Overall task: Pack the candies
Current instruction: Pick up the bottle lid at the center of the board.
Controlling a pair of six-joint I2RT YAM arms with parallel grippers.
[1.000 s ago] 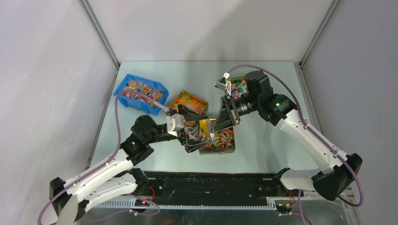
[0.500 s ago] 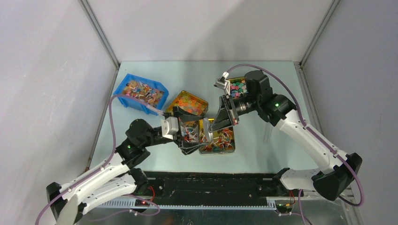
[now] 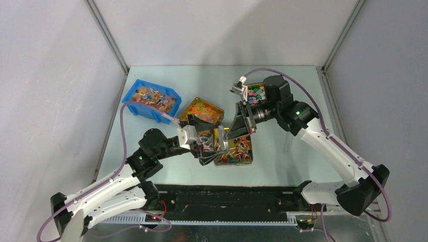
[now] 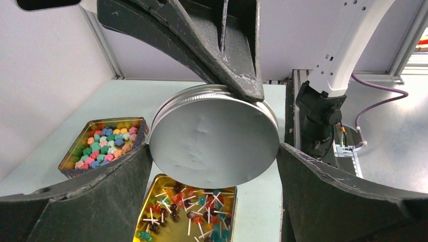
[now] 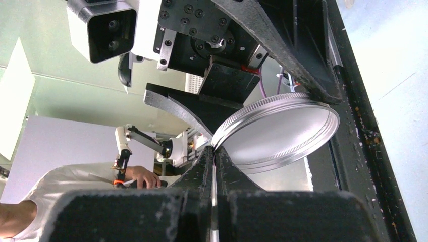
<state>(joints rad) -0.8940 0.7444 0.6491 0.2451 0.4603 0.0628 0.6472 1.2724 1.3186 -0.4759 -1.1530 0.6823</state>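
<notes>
We see a round silver lid (image 4: 214, 146) held tilted above the surface (image 3: 272, 169), between both arms. The left fingers (image 4: 101, 191) are spread wide and sit around opposite edges of the lid, not yet gripping it across its width. The right fingers (image 5: 227, 174) are almost closed and pinch the lid's upper rim between them. Directly under the lid stands an open gold tin (image 4: 146, 209) on the surface. It holds the candies (image 4: 186, 212), small red, green, teal and dark heads on thin white sticks, lying in a loose jumble. Just beside it, an angular tin (image 4: 113, 121) is filled with pastel sweets. A blue bin (image 3: 144, 113) at the far left holds a mixed-colour heap too small for us to make out.
</notes>
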